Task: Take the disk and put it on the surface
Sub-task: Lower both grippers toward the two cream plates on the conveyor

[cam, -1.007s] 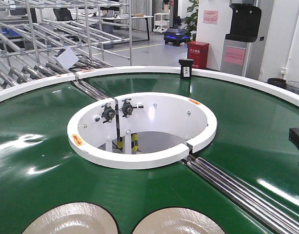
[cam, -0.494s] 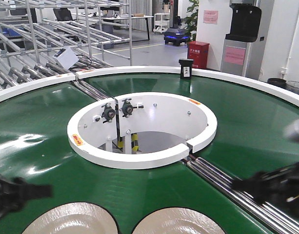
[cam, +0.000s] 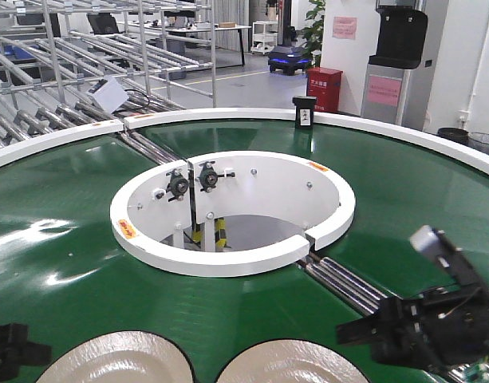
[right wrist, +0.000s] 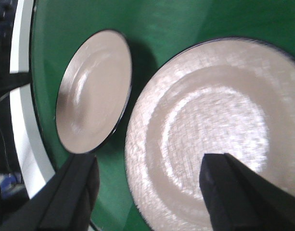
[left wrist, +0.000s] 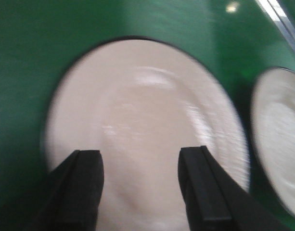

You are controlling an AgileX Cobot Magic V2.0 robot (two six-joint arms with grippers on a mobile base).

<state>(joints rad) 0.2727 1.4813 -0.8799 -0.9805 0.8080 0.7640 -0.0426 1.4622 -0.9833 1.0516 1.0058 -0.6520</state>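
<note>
Green belt (cam: 61, 231) carries left disk (cam: 116, 361) and right disk (cam: 292, 365) at 6 o'clock, both cut off below. Left hand (left wrist: 140, 159) hangs spread over the left, right hand (right wrist: 149, 161) spread over the right; left wrist view blurred.

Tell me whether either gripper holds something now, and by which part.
Nothing is held. The left gripper hangs open above the left disk, and the right gripper hangs open above the right disk.

disk (cam: 116, 363) | cream, round, flat on green belt (cam: 61, 239) | second disk (cam: 292, 365) just beside, apart
</note>
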